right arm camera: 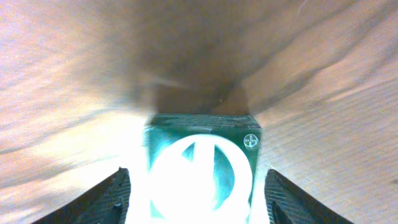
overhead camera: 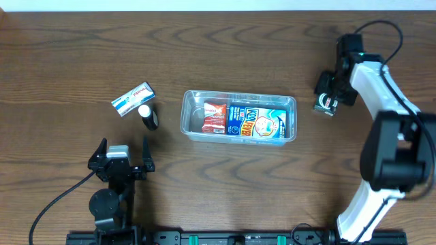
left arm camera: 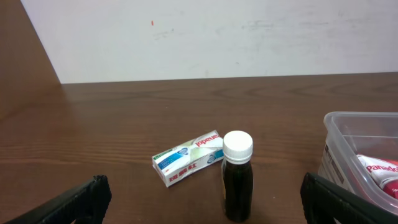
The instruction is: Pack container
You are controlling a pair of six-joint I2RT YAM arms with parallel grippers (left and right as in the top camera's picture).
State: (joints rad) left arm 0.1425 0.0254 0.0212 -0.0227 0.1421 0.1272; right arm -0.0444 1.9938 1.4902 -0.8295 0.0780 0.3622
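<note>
Green box (right arm camera: 202,168), glare-washed: right hand (right arm camera: 196,186) apart, straddling it, seemingly not touching. Left hand (left arm camera: 204,186) wide apart, empty, facing bottle (left arm camera: 237,177). Container (overhead camera: 238,94) holds red packet (overhead camera: 214,116), blue box (overhead camera: 257,122).

Your right arm (overhead camera: 373,80) wears smooth white shells between bulky black joints, with a thin black cable (overhead camera: 381,22) arching above it. Your left arm (overhead camera: 109,201) is all black and trails a dark lead (overhead camera: 65,194).
</note>
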